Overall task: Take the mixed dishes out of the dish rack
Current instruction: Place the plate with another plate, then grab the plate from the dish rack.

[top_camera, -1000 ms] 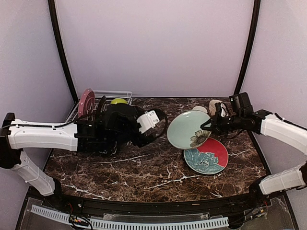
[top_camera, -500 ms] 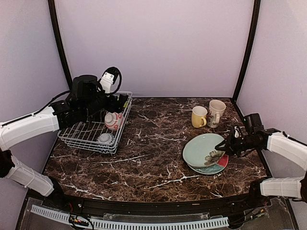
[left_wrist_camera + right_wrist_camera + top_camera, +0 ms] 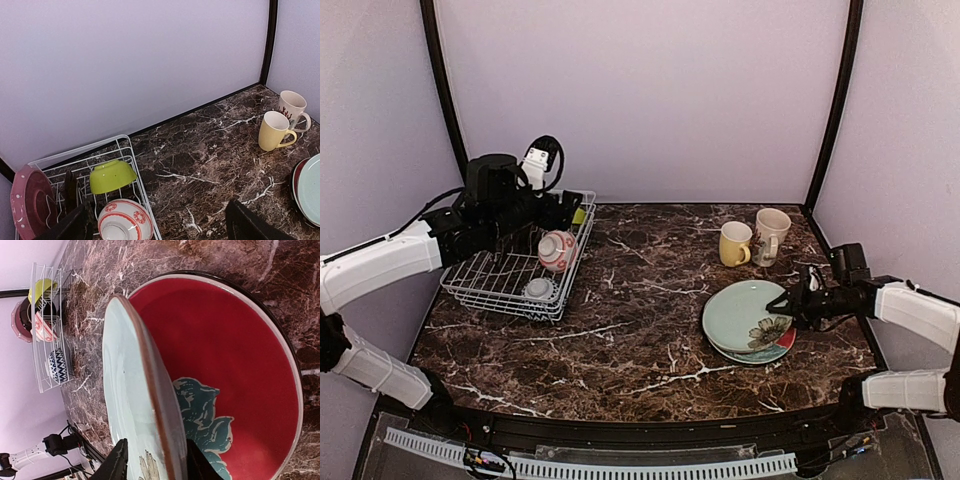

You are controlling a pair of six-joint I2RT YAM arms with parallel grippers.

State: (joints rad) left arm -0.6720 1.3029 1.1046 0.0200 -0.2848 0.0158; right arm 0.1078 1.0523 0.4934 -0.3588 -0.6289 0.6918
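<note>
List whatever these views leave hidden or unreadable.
- Top view: the left arm's dark wrist hides the fingers of the left gripper and the back of the dish rack.
- Left wrist view: the bottom edge cuts the red-and-white bowl and the pink plate.
- Right wrist view: the pale green plate fills the gap between the fingers of the right gripper; whether they pinch it is unclear.

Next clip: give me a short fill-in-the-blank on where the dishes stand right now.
The lime-green bowl lies in the ___.
The red plate lies ___ the pale green plate.
The yellow mug stands ___ of the cream mug.
The left gripper is ___.
Missing: dish rack; under; left; open.
</note>
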